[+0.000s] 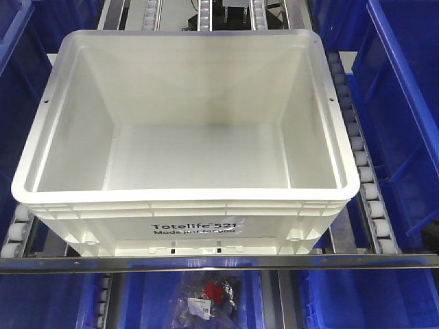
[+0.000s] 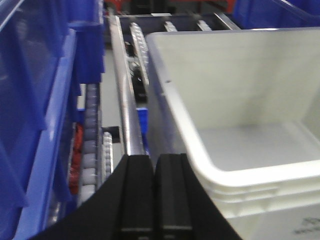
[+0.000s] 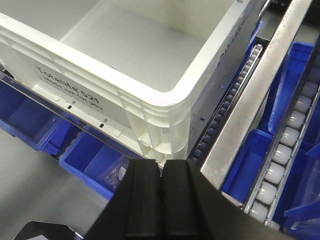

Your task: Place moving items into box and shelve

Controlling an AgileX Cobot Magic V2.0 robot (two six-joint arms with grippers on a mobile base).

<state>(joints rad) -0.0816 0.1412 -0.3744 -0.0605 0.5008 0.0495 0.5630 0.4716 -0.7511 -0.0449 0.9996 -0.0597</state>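
Note:
The box [image 1: 185, 209], a large white tote printed "Totelife 521", sits on the roller shelf and fills the front view; nothing lies inside it. The moving items are out of view. In the left wrist view my left gripper [image 2: 154, 159] is shut with nothing in it, just off the near left corner of the box [image 2: 220, 172]. Seen from the right wrist, my right gripper [image 3: 161, 164] is shut and empty, just beside the near right corner of the box [image 3: 165, 120]. Only part of the right gripper shows in the front view.
Blue plastic bins [image 1: 401, 103] flank the box on both sides and stand on the level below. One lower bin holds a clear bag of small parts [image 1: 206, 298]. Roller tracks [image 1: 360, 151] and a metal front rail [image 1: 219, 262] run along the shelf.

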